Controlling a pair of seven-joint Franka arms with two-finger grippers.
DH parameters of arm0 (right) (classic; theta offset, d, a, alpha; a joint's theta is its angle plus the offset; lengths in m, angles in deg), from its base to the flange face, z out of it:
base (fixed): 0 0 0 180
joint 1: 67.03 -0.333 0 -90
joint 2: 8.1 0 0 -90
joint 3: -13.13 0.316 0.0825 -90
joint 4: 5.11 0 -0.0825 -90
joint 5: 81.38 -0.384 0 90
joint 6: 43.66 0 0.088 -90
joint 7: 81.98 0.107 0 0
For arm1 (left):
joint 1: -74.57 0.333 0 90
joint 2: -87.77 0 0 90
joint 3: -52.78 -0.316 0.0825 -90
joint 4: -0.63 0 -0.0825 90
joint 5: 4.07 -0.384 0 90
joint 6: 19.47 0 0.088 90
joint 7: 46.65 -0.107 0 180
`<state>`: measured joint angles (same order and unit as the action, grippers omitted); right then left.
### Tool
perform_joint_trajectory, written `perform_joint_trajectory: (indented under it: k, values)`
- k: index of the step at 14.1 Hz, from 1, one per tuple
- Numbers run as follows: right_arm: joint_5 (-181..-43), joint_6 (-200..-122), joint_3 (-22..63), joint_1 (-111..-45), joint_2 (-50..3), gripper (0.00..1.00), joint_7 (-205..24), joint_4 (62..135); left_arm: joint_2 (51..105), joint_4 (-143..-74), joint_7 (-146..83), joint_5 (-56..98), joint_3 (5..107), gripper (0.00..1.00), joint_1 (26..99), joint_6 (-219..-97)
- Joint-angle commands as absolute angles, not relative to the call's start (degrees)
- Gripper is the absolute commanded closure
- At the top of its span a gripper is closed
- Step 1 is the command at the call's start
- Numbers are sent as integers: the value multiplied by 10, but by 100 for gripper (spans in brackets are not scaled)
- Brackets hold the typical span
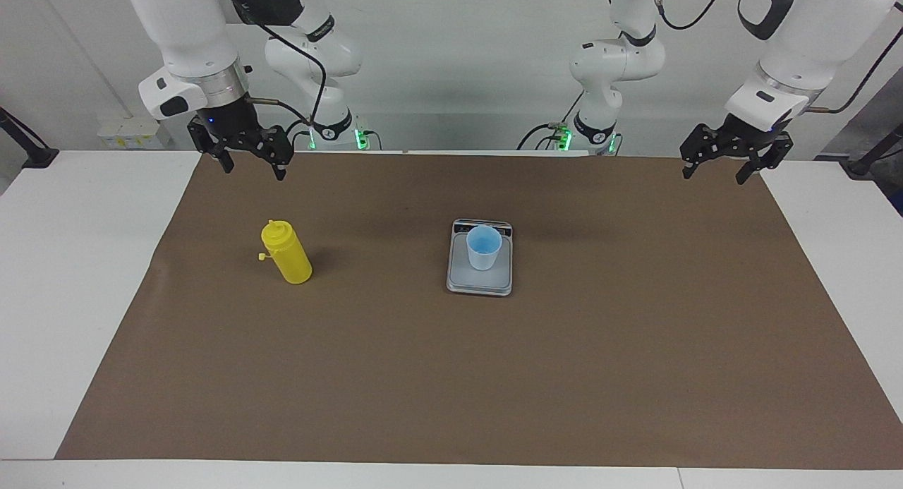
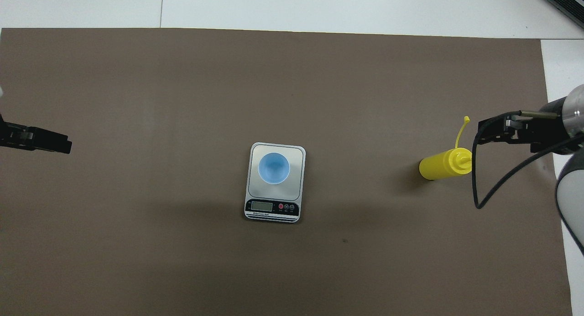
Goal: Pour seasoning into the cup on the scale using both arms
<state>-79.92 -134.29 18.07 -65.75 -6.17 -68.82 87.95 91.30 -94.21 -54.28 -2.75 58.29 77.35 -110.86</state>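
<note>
The yellow seasoning bottle [image 1: 286, 252] [image 2: 445, 165] stands upright on the brown mat, toward the right arm's end, its small tip cap hanging off on its tether. The light blue cup [image 1: 484, 247] [image 2: 273, 168] stands on the silver-grey scale [image 1: 480, 283] [image 2: 296, 188] mid-table. My right gripper [image 1: 254, 170] [image 2: 502, 130] hangs open and empty in the air over the mat's edge, apart from the bottle. My left gripper [image 1: 714, 176] [image 2: 45, 142] waits open and empty over the mat's edge at the left arm's end.
A brown mat [image 1: 494, 376] covers most of the white table [image 1: 70, 263]. A black cable [image 2: 477, 188] loops down from the right wrist beside the bottle in the overhead view. The scale's display strip [image 2: 272, 207] faces the robots.
</note>
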Motion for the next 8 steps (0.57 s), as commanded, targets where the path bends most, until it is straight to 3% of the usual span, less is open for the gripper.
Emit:
perform_joint_trajectory:
  k: [1, 8]
  values:
    - [-807, -1341, 185, -655, -43, 0, -700, 903, 920, -942, -553, -31, 588, 0, 783, -1102]
    - [-852, -1346, 182, -644, -44, 0, -764, 903, 919, -942, -553, -32, 588, 0, 783, -1101]
